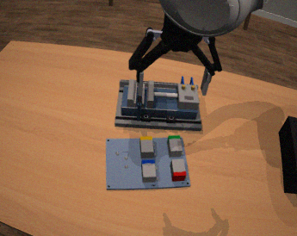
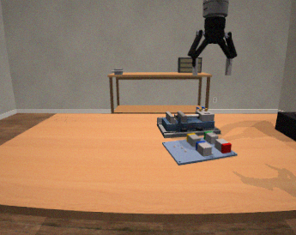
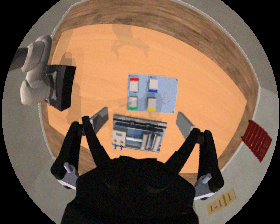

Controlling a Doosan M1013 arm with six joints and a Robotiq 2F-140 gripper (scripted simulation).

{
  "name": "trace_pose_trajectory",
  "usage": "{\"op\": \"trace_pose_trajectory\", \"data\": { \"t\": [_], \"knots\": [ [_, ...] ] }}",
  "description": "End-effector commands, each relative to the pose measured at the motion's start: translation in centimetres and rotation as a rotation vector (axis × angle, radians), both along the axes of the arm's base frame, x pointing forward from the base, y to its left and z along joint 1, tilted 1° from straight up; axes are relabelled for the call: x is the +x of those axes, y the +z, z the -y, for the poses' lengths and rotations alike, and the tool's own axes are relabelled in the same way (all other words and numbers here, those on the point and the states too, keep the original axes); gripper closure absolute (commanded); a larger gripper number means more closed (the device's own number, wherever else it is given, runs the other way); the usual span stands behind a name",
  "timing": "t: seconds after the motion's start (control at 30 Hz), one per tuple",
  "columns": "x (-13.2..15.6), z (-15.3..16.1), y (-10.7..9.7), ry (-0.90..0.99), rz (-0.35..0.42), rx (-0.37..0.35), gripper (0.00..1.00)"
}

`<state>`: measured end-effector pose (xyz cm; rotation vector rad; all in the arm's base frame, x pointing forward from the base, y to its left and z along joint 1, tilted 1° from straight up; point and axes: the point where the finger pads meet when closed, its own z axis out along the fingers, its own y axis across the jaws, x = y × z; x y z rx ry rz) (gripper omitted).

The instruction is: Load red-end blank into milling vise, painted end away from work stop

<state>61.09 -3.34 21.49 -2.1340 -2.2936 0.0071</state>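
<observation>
The blank with the red end [image 1: 178, 167] [image 2: 224, 146] [image 3: 134, 85] lies on the blue infeed plate [image 1: 120, 177] [image 2: 179, 155] [image 3: 171, 104], at a corner far from the vise, red end facing away from the vise. The vise body [image 1: 167, 107] [image 3: 132, 142] stands behind the plate; its fixed jaw [image 1: 131, 93] [image 2: 170, 117] is the end block without hoses. No blank shows between the jaws. The work stop is too small to make out clearly. My gripper [image 1: 173, 85] [image 2: 211, 68] [image 3: 142, 115] is open and empty, high above the table near the vise.
Blanks with yellow [image 1: 147, 148] [image 3: 152, 103], green [image 1: 176, 147] [image 3: 133, 101] and blue [image 1: 149, 172] [image 3: 153, 83] ends lie on the infeed plate. Blue-tipped hoses rise from the block [image 1: 188, 96] at the vise's other end. A black box [image 1: 293, 159] [image 3: 61, 87] stands at the table's side.
</observation>
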Motion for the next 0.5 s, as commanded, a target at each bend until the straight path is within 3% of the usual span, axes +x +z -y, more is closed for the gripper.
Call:
{"op": "trace_pose_trajectory", "data": {
  "t": [0.0,0.47],
  "knots": [
    [-0.04,0.06,0.01,0.000,0.000,0.000,0.00],
    [-0.10,0.17,0.01,0.000,0.000,0.000,0.00]
  ]
}}
